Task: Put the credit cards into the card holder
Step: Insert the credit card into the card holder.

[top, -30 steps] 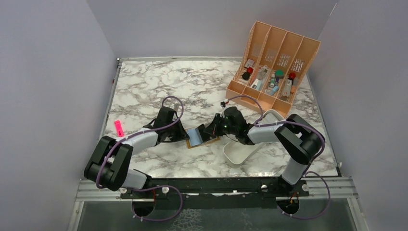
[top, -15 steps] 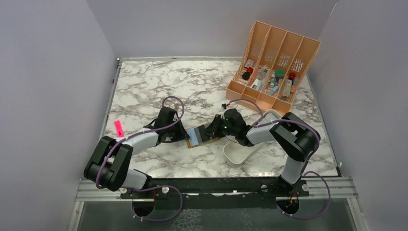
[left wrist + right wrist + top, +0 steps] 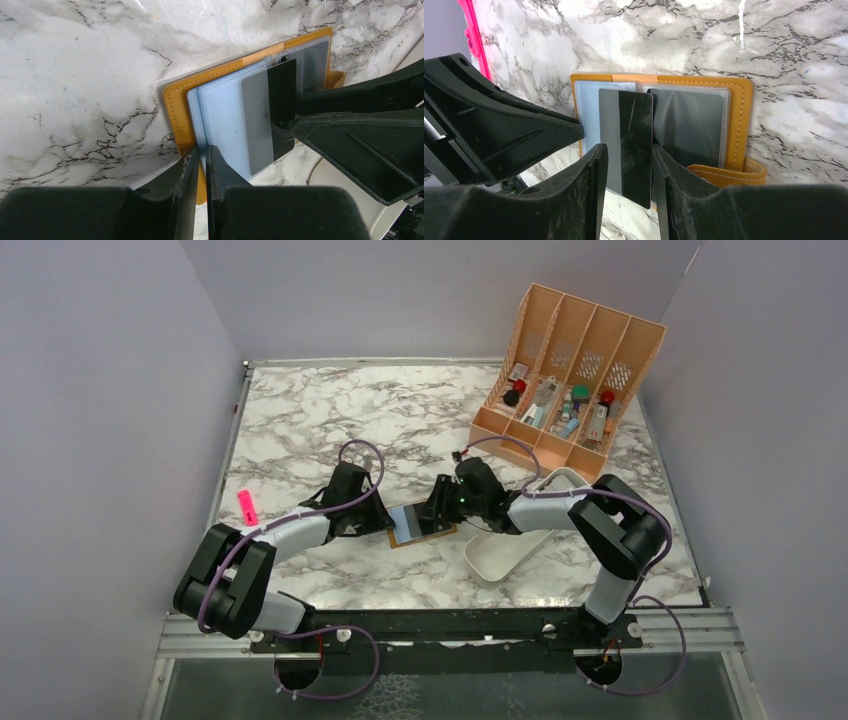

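1. The card holder [image 3: 418, 527] lay open and flat on the table [image 3: 300, 420], directly between my two grippers.
2. My left gripper [image 3: 202, 152] was pinched together on the outer edge of the holder's pale blue leaf, and I judged it was steadying that half.
3. My right gripper [image 3: 629, 152] was open around one card [image 3: 624, 115], at its near short end.
4. The card sat partly inside the pale blue pocket, its long axis parallel to the fold and pointing away from my right wrist.
5. I judged the insertion fell to my right arm; I could not clearly see the pocket mouth.
6. A dark shape under the other half's clear window might have been another card; I could not tell.
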Controlling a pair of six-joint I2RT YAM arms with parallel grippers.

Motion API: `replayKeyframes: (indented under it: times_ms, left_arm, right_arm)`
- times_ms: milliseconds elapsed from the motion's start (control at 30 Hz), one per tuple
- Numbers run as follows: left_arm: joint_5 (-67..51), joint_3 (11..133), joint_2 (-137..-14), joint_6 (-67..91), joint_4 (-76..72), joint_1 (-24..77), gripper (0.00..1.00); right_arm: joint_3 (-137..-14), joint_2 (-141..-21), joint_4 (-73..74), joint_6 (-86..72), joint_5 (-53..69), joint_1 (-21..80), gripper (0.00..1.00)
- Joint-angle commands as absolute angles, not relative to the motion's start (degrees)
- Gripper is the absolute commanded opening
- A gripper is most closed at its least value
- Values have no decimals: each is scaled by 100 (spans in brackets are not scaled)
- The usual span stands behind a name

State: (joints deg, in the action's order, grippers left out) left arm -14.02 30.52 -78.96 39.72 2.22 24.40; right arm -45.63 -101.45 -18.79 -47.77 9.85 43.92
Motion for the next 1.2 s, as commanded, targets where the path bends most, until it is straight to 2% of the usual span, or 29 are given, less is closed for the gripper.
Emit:
replayKeyframes:
  times_ms: [0, 400, 867, 1033, 1167]
  left_arm:
    - [-1178, 2962, -7950, 3836, 429, 2466, 16]
    - [-1185, 3261, -8094, 3803, 465, 2461, 16]
    - [-1119, 3829, -8186, 3763, 885, 2445, 16]
    - [-1248, 3906, -7883, 3874, 978, 2450, 28]
    - [-1684, 3757, -7853, 4014, 694, 2427, 33]
  right_arm:
    - [-4604, -10201, -1491, -4399, 864, 4399, 44]
    - [-5051, -10677, -1732, -4017, 1714, 4561, 42]
    - [-4778, -10720, -2307, -4840, 1904, 4606, 39]
    - [-4856, -10353, -1530, -4608, 1351, 4605, 43]
    - [-4699, -10097, -1508, -4659, 1278, 4614, 43]
